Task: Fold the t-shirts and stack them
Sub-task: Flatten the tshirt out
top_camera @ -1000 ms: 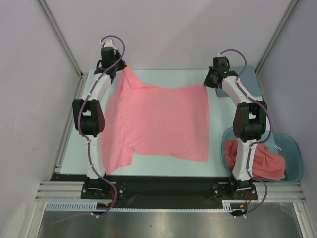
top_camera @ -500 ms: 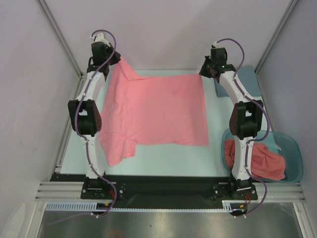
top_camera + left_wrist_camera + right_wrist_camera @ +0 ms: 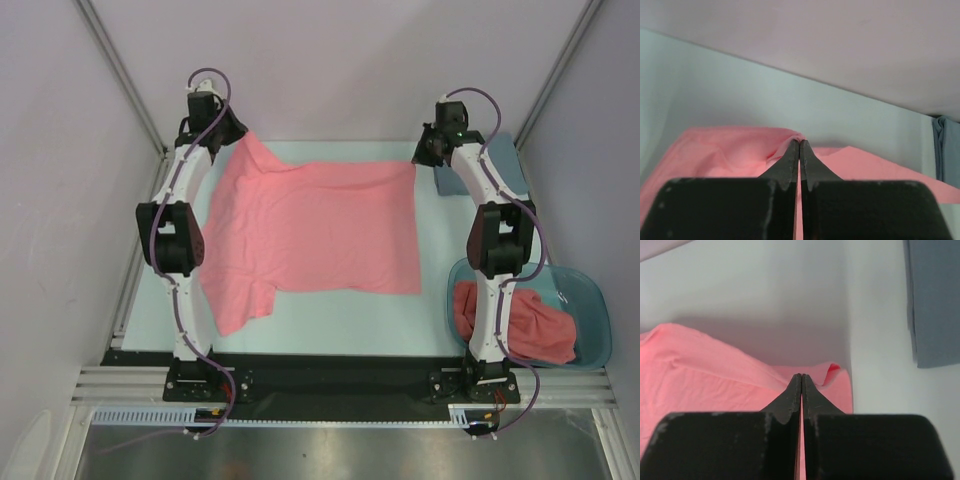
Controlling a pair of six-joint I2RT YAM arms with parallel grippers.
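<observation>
Pale desk (image 3: 330, 312) is found carrying one salmon t-shirt (image 3: 320, 230), spread nearly flat, its far corners pinched in the clenched left claw (image 3: 799, 142) and right claw (image 3: 801, 376); spreading is judged in hand, release and a first fold being called for next.

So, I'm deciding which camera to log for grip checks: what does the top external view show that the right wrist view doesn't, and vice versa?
Only top external: the whole t-shirt spread over the table, the left hand at its far left corner, and the teal tub holding more pink shirts. Only right wrist: the right hand close up, fingers pressed together with the shirt's edge puckered at their tips. Both: the shirt's far right corner and the grey-blue cloth beside it.
</observation>
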